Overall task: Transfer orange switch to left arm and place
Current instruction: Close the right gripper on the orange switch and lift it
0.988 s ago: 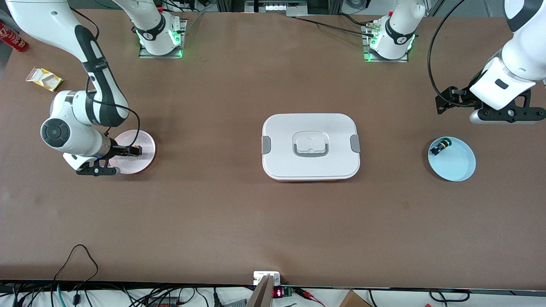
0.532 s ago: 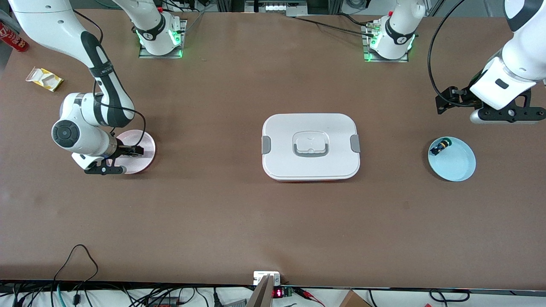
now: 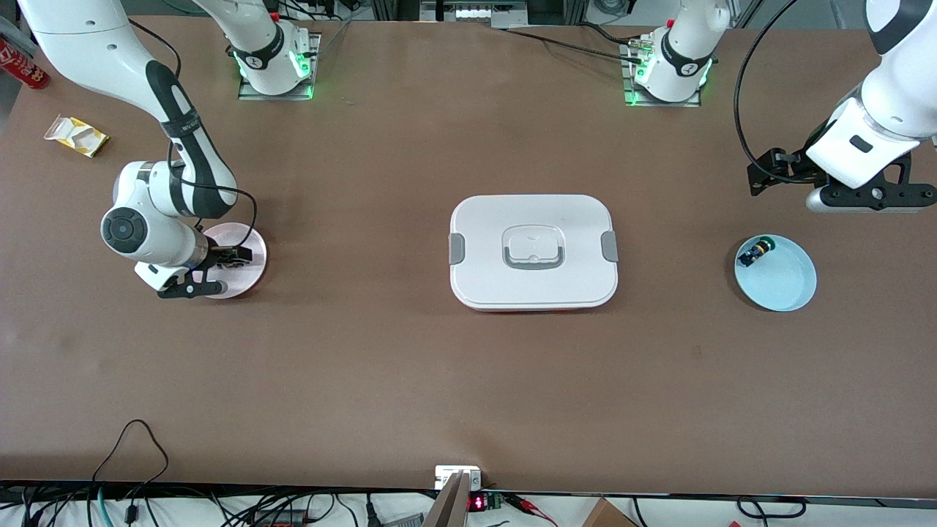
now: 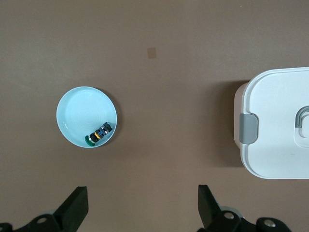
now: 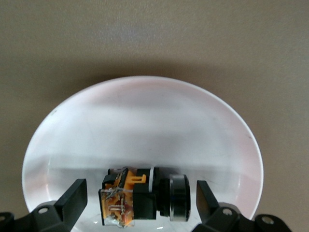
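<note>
right gripper (image 5: 140, 203) low over pink plate (image 3: 252, 241), fingers spread at 3 and 9 o'clock of orange switch (image 5: 145, 195) on it | left gripper (image 4: 142, 210) open, waiting above table near blue plate (image 3: 794, 289) | box (image 3: 533, 251) mid-table

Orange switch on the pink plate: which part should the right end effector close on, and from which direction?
Best across its middle, from straight above. The orange switch lies on its side on the pink plate, long axis running between the open fingers of the right end effector, so they would probably close on its two ends. Turning the wrist a quarter would likely pinch the flatter body sides instead.
</note>
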`<state>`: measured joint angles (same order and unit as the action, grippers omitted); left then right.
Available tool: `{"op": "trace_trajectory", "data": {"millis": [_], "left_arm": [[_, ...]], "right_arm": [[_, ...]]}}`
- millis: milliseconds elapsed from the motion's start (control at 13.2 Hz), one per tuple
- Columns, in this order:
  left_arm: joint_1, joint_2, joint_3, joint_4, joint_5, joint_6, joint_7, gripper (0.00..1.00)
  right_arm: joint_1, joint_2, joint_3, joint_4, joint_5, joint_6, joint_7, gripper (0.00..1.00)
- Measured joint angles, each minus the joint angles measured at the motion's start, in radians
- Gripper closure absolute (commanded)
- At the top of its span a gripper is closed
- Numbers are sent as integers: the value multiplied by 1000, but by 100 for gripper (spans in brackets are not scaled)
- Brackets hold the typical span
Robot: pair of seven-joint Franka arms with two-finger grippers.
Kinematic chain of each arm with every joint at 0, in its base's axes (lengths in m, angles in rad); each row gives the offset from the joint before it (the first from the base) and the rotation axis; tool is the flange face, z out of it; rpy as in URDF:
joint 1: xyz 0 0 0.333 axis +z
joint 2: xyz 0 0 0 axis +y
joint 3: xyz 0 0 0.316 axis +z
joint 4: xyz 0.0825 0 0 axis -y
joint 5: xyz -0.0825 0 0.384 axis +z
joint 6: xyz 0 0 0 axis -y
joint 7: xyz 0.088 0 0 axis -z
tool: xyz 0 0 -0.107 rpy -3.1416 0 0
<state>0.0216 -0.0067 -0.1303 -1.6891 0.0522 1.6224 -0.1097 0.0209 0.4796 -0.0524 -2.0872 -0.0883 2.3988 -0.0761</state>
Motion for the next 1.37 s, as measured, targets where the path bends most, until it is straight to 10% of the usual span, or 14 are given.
{"op": "trace_trajectory", "data": {"millis": [304, 456, 608, 1368], "left_arm": [[0, 0, 0, 0, 0, -1, 0, 0], [0, 0, 0, 0, 0, -1, 0, 0], [0, 0, 0, 0, 0, -1, 0, 0], [0, 0, 0, 0, 0, -1, 0, 0]], "right_arm": [[-2, 2, 0, -39, 0, 36, -5, 7], [-8, 0, 0, -40, 0, 38, -23, 70], [-10, -3, 0, -40, 0, 38, -82, 85], [-13, -145, 79, 168, 24, -260, -202, 85]]}}
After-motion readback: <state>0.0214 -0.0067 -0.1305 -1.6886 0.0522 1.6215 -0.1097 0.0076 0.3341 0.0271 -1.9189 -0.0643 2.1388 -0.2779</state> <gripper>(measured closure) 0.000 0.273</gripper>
